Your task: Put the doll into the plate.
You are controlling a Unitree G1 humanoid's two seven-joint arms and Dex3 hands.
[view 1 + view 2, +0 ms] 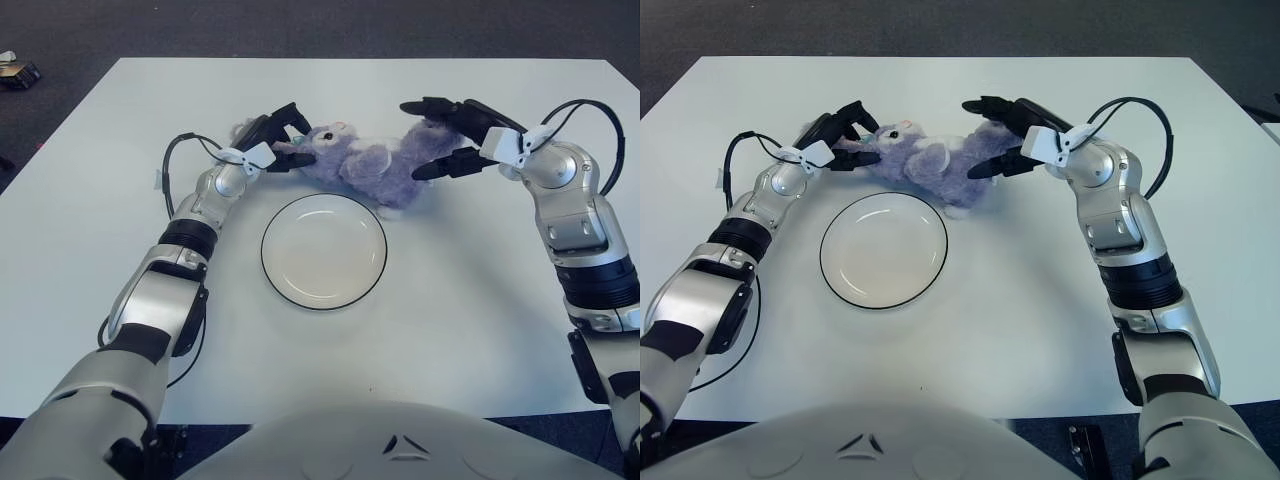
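A purple plush doll (365, 160) lies on its side on the white table (480, 310), just behind a white plate (323, 255) with a dark rim. One of its pale feet reaches the plate's far edge. My left hand (283, 138) is at the doll's head end, with its fingers curled around the head and ear. My right hand (437, 138) is at the doll's rear end, with fingers above and below the body, closing on it. The plate holds nothing.
A small dark object (15, 72) lies on the floor beyond the table's far left corner. Cables (172, 165) loop off both forearms, one by the left wrist and one by the right (600, 115).
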